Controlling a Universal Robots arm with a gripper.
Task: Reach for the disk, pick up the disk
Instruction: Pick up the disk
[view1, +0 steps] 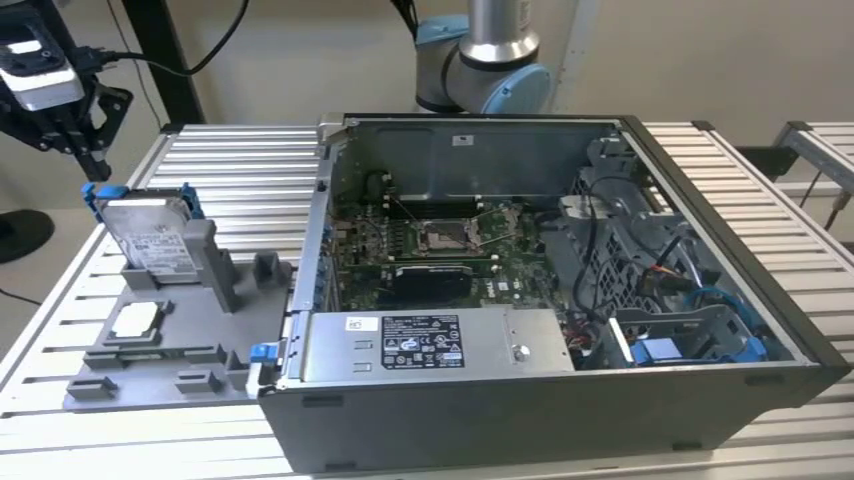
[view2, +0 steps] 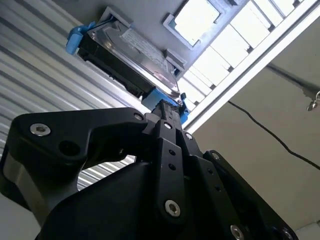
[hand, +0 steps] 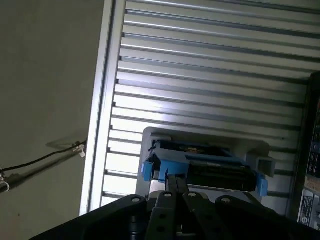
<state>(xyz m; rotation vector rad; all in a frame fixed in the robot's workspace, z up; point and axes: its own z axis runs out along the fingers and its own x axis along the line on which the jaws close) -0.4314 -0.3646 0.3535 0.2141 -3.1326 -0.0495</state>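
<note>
- claw (view1: 94, 166) is up at the exterior view's left, hanging right over the top end of the disk (view1: 150, 238)
- fingers look pressed together with nothing between them, same story in both wrist views (view2: 162, 106) (hand: 175, 179)
- disk stands on edge, leaning back a bit, in a grey stand (view1: 200, 345) on the slatted tabletop (view1: 747, 170)
- its label side faces the exterior camera, with the blue bracket (view1: 96, 192) wrapped round the edges
- claw tips sit just above the bracket's corner on the exterior view's left; i can't tell if they touch it
- in the first wrist view i'm looking down on the disk's (hand: 215, 171) dark top edge, blue tabs at both ends
- second wrist view has the disk (view2: 135, 47) just past the fingertips
- a chip (view1: 138, 320) lies flat on the stand, nearer the camera than the disk
- open pc case (view1: 534, 410) sits beside the stand, on the exterior view's right
</note>
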